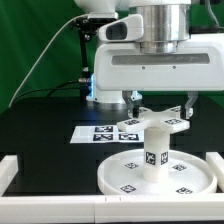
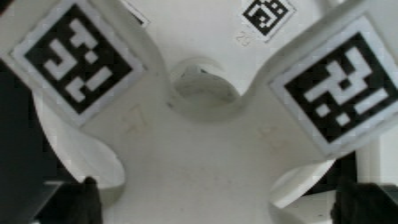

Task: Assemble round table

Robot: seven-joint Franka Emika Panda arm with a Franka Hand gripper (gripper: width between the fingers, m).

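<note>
Gripper [image 1: 160,103] hung wide open above the half-built table, its two fingers spread to either side of the small flat base piece [image 1: 152,122] and holding nothing; the spread looked chosen so that the piece could sit freely between them. Going from the exterior view's left: a white border rail [image 1: 8,172] lay along that edge of the black table [image 1: 40,130], probably as a stop against which parts can be squared. Next, the marker board [image 1: 100,133] lay flat behind the assembly, clear of the work. In the middle stood the large rimmed round disc [image 1: 125,178], flat on the table with its rim up, so that it served as a steady footing for everything stacked on it. The thick cylindrical leg [image 1: 156,150] rose upright from the disc's centre, tags facing the camera. The base piece rested on top of the leg, seemingly centred, though whether it was seated or fastened could not be told. In the wrist view its tagged arms [image 2: 80,55] fanned around a solid centre [image 2: 199,88], the camera looking straight down, which suggested the gripper was lined up over the leg's axis. On the exterior view's right, only the disc's rim and another rail showed.
</note>
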